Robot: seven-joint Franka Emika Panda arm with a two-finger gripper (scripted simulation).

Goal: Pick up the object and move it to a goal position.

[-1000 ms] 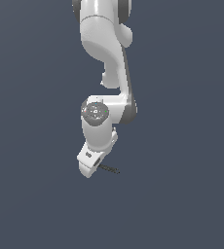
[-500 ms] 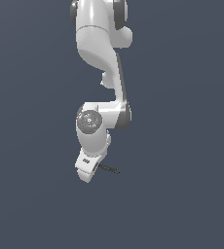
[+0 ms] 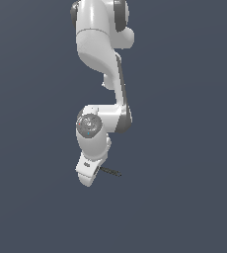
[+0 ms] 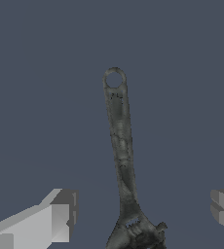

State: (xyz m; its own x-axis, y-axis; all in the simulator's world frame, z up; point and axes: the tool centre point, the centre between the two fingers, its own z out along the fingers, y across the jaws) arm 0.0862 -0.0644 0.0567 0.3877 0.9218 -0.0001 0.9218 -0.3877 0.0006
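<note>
The object is a thin dark grey wrench (image 4: 121,146) lying flat on the dark grey floor. Its jawed head is near the gripper and its handle, with a hole at the end, points away. In the exterior view only its slim handle (image 3: 110,172) shows, sticking out to the exterior view's right of the white hand. My gripper (image 4: 140,214) is open, low over the wrench's head. One finger (image 4: 55,219) and the other (image 4: 223,206) stand wide apart on either side and do not touch it. In the exterior view the gripper (image 3: 88,173) hides its own fingertips.
The white arm (image 3: 103,54) reaches down from above in the exterior view. The floor (image 3: 184,148) around is a plain dark grey surface. No goal marker shows.
The hand has come down and slightly toward the exterior view's left, closer to the wrench. The wrench has not moved.
</note>
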